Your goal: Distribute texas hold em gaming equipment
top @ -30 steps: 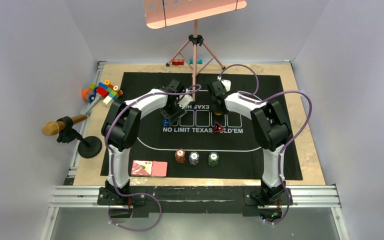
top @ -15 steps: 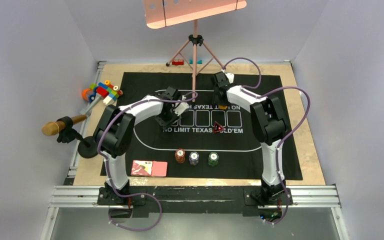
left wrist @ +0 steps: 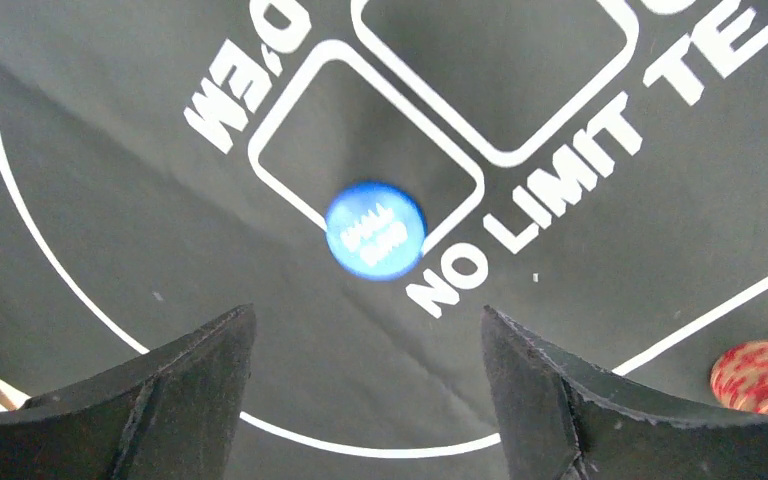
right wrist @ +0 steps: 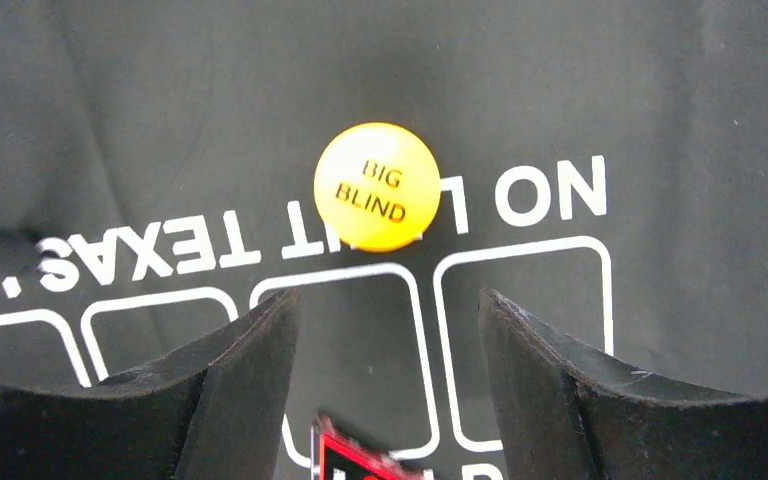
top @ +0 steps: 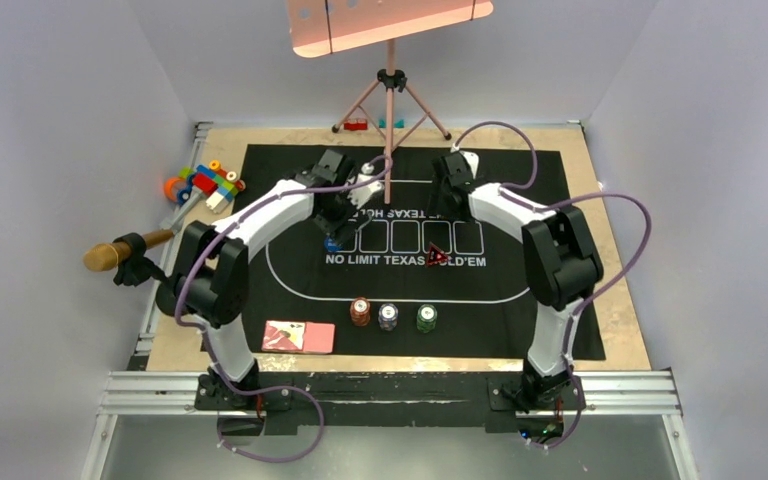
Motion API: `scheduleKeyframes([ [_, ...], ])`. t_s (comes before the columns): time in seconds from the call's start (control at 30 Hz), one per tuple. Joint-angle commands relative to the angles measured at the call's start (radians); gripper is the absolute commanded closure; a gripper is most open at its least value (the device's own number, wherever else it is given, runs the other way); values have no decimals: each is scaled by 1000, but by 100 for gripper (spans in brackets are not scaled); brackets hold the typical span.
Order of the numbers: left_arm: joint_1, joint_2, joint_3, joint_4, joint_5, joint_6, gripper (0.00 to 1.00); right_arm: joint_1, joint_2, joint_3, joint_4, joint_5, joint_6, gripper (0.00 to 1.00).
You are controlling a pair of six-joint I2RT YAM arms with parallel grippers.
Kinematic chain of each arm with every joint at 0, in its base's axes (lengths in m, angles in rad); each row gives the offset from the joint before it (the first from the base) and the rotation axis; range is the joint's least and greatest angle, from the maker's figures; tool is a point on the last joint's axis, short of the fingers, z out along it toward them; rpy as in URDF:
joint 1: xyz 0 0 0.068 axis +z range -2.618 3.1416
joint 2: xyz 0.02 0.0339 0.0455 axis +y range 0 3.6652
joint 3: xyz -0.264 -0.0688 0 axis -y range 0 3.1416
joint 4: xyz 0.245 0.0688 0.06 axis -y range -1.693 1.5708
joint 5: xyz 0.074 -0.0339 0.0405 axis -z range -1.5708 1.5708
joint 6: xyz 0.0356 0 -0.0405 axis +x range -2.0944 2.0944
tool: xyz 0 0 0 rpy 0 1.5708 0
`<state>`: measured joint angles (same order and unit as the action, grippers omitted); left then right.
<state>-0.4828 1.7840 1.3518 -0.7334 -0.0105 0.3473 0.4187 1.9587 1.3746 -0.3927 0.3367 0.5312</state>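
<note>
**Left end effector.** In the left wrist view you see the left end effector [left wrist: 365, 312] with its jaws parted to a moderate gap and nothing between them. It hangs above the black mat [top: 280, 170], clear of all equipment. The blue button [left wrist: 375, 230] lies flat on the mat beyond the fingertips. It overlaps the corner of a white-outlined card box, just beside the printed "NO LIMIT". Its white lettering is too blurred to read.

**Right end effector.** In the right wrist view the right end effector [right wrist: 388, 296] also stands open and grips nothing. The yellow button [right wrist: 377, 186], marked "BIG BLIND", lies flat on the printed lettering, beyond the fingertips and apart from them. A corner of the dark red-marked triangle [right wrist: 355, 460] shows at the bottom edge of that view.

**Remaining equipment.** In the top view, locate the triangle near the mat's centre, on the "NO LIMIT TEXAS HOLD'EM" line. Three chip stacks stand in a row nearer the arm bases: red [top: 360, 312], grey [top: 388, 317] and green [top: 427, 318]. The pink-backed cards [top: 298, 336] lie at the mat's near left edge. Toy blocks [top: 205, 182] sit off the mat on the tabletop [top: 620, 300], far left.
</note>
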Motion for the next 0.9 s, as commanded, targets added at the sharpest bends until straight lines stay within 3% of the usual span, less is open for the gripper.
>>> scheduleKeyframes([
  [0.0, 4, 148, 168, -45, 85, 44, 14, 4, -156, -105, 97, -36, 22, 32],
  [0.13, 4, 233, 243, -89, 103, 68, 22, 14, -263, -221, 180, -56, 23, 34],
  [0.33, 5, 272, 281, -143, 120, 66, 55, 51, -342, -321, 223, -56, 12, 36],
  [0.87, 4, 323, 283, -120, 96, 67, 62, 130, -422, -432, 309, -56, -1, 39],
])
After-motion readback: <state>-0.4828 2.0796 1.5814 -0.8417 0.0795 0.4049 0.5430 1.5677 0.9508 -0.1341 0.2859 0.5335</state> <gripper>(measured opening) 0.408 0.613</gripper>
